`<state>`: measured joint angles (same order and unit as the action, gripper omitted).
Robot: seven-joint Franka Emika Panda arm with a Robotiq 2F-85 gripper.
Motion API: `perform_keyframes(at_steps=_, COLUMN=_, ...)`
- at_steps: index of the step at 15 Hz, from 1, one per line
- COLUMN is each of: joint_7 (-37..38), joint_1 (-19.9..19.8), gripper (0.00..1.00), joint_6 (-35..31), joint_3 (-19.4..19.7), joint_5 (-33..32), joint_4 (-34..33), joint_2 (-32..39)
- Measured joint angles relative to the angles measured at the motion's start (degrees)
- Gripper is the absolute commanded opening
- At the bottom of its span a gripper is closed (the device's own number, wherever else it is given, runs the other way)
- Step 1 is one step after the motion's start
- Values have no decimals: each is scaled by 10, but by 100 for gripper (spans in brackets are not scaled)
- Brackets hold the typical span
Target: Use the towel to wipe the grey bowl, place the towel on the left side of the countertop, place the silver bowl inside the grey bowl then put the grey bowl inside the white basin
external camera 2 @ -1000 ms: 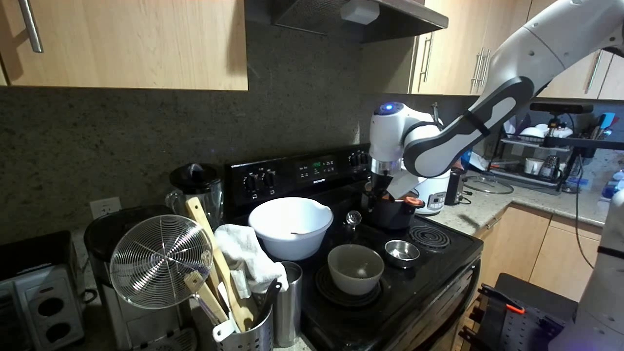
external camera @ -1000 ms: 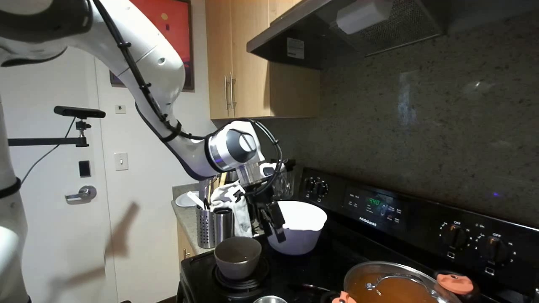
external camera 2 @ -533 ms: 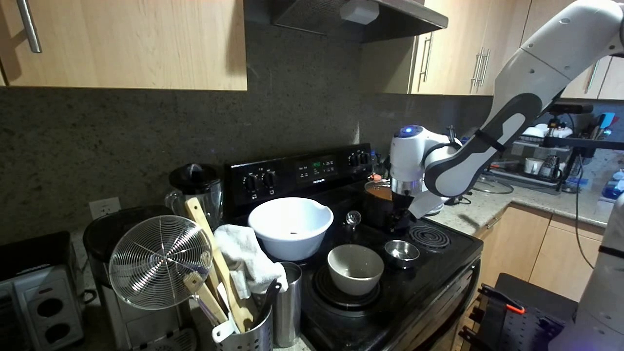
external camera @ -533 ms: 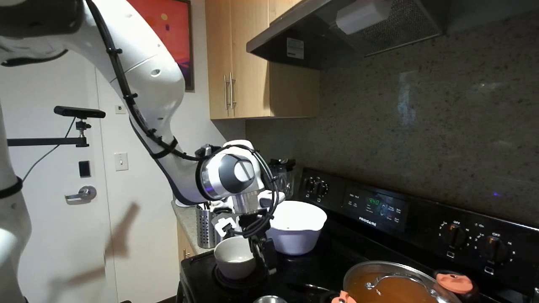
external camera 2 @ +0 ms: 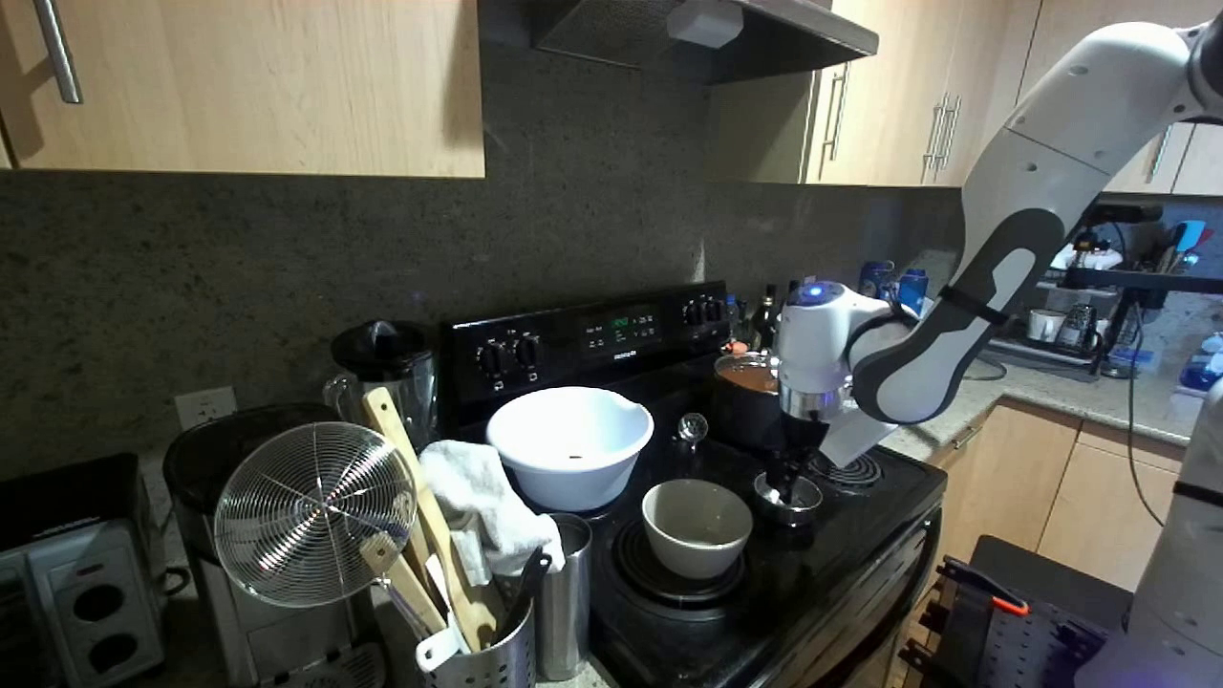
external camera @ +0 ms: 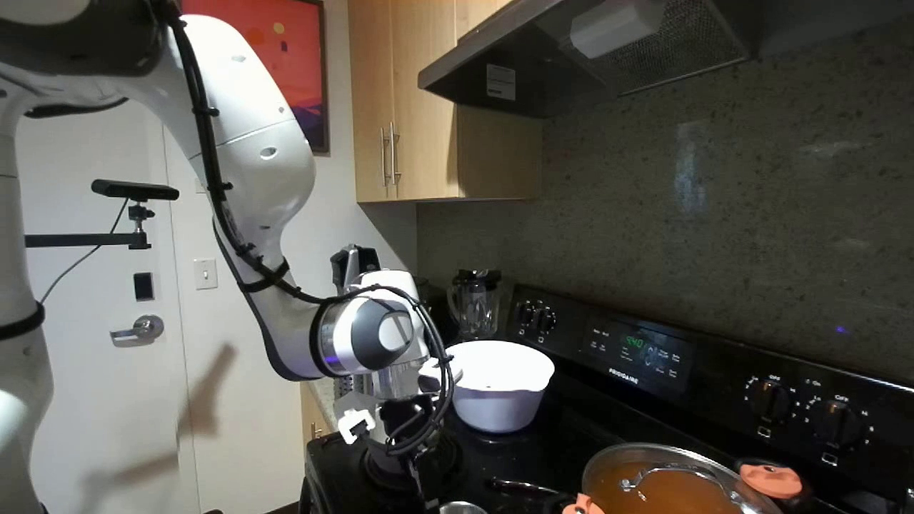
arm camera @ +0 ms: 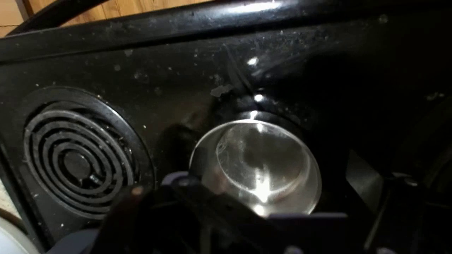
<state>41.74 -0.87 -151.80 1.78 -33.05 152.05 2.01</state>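
Spread jaws are hanging, gripping nothing, over the silver bowl (arm camera: 261,151).

The bowl is sitting upright on the stovetop (arm camera: 176,81), between the grey bowl (external camera 2: 697,530) and a coil burner (arm camera: 76,164); being round, it is offering no long axis. In the wrist view, most of it is showing on the front-edge side of the gripper (external camera 2: 785,483), so the jaws are apparently standing over its back part; no view is showing whether they are touching the rim. The coming move is probably turning on that rim: straddling the wall there, one finger inside and one outside, then carrying the bowl toward the grey one.
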Motion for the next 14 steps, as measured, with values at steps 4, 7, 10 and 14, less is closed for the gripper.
perform_keyframes(at_steps=4, joint_7=0, joint_1=0, gripper=75, joint_6=-43, joint_3=0, joint_5=-2, joint_4=18, joint_2=18)
perform_keyframes(at_steps=7, joint_7=3, joint_1=0, gripper=56, joint_6=-59, joint_3=0, joint_5=-19, joint_4=24, joint_2=25)
perform_keyframes(at_steps=10, joint_7=13, joint_1=0, gripper=84, joint_6=-59, joint_3=1, joint_5=-47, joint_4=24, joint_2=27)
perform_keyframes(at_steps=14, joint_7=36, joint_1=-1, gripper=93, joint_6=-63, joint_3=6, joint_5=-92, joint_4=24, joint_2=29)
